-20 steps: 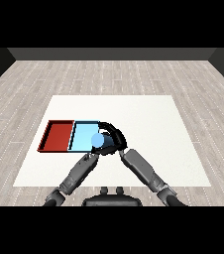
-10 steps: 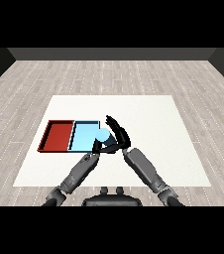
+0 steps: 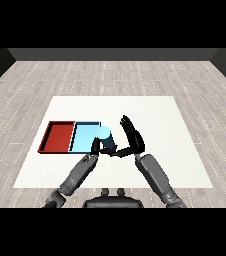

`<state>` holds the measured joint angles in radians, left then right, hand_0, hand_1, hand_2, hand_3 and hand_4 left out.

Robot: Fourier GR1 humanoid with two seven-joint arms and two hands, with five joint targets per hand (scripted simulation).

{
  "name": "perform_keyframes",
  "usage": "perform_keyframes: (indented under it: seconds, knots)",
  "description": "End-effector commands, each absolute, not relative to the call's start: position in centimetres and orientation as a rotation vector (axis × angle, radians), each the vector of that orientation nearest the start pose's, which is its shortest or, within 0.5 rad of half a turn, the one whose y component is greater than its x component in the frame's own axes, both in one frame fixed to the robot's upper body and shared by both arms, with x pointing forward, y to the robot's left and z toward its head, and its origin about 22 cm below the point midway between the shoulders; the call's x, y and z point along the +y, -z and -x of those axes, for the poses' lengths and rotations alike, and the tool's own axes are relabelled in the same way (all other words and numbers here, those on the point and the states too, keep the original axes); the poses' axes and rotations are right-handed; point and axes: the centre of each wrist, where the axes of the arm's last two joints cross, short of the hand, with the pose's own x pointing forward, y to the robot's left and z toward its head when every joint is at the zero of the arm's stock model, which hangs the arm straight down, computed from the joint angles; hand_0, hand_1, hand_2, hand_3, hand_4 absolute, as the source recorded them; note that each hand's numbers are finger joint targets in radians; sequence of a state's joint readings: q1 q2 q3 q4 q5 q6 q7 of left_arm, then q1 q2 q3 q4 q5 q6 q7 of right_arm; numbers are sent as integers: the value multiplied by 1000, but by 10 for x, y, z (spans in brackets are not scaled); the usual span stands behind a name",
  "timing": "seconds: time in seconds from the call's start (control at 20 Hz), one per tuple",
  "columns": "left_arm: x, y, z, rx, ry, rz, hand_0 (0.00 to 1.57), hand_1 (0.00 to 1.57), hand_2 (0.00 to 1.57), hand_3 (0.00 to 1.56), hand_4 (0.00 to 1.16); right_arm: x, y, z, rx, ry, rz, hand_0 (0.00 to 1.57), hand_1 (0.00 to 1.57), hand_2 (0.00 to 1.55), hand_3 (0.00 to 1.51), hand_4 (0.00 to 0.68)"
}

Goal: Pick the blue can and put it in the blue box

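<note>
In the head view, a white bench point(image 3: 150, 115) stood on a pale plank floor point(image 3: 110, 75) with a dark wall behind it. Two trays lay side by side, touching, on the bench's left part: the red tray point(image 3: 59, 137) to the left and the light blue tray point(image 3: 84, 136) to its right.

The blue can point(image 3: 105, 134) showed as a pale blue round top with a darker body below it. It sat at the blue tray's right edge, toward the tray's near corner; whether it stood inside the tray or just over its rim could not be told from this angle.

The left hand point(image 3: 96, 148) came in from the lower left on its grey forearm and reached up to the can's left side, at the tray's near right corner. Its fingers lay close against the can, but they were too dark and too bunched to tell whether they were curled round it or straight.

The right hand point(image 3: 133, 137) came in from the lower right. It stood just to the right of the can, apart from it, with its fingers point(image 3: 127, 124) straight and pointing up and away across the bench, released and grasping nothing. Its thumb reached left toward the can's foot, near the left hand.
</note>
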<state>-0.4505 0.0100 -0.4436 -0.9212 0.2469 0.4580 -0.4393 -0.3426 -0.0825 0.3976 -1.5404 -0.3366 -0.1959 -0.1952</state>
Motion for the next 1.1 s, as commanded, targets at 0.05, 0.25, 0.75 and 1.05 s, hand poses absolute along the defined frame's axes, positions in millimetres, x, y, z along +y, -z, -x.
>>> perform_keyframes:
  seconds: [0.05,0.25,0.75,1.05]
  knots:
    - [114,33,-325,-1740,177,-57,1571,1571,1571,1493,1126,-168,-63,-271,-1965,-15,-413,0,0,0,0,0]
    - [129,32,-319,-1735,188,-82,1571,1571,1571,1489,1121,-191,-67,-236,-1983,70,-399,0,0,0,0,0]
    - [240,39,-348,-1555,98,-333,1571,1571,1571,1496,1120,-244,-63,-240,-1974,137,-237,0,0,0,0,0]
    - [275,36,-370,-1378,51,-439,1571,1571,1571,1517,1068,-244,-64,-248,-2012,163,-236,0,0,0,0,0]
